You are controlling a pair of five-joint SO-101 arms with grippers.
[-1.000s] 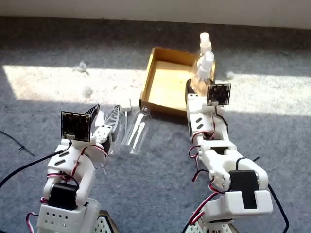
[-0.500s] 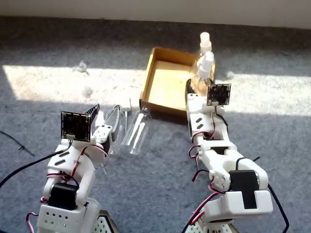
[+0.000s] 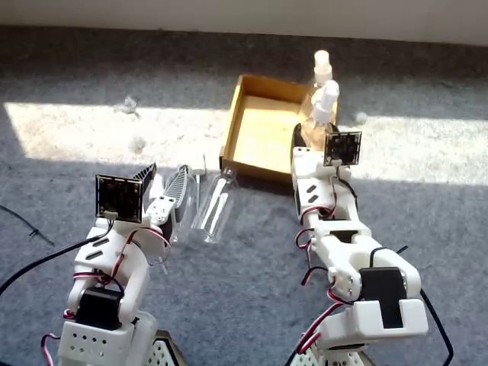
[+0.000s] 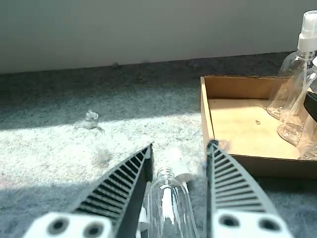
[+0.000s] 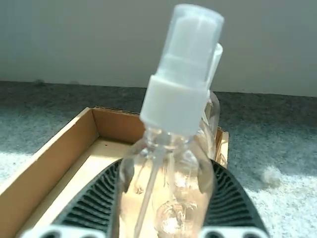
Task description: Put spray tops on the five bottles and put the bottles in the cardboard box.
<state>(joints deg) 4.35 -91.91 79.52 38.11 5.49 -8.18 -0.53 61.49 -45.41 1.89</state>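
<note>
No print or number is readable on the cardboard box (image 3: 229, 133) or bottles (image 3: 213, 204).

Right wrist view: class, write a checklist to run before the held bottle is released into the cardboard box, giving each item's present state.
1. Spray top seated on held bottle: ok.
2. Right gripper shut on it: not ok, opening.
3. Bottle above cardboard box: ok.
4. Bottle's base resting on box floor: cannot tell.
5. Lying bottle between the open fingers of the left gripper capped: not ok.
</note>
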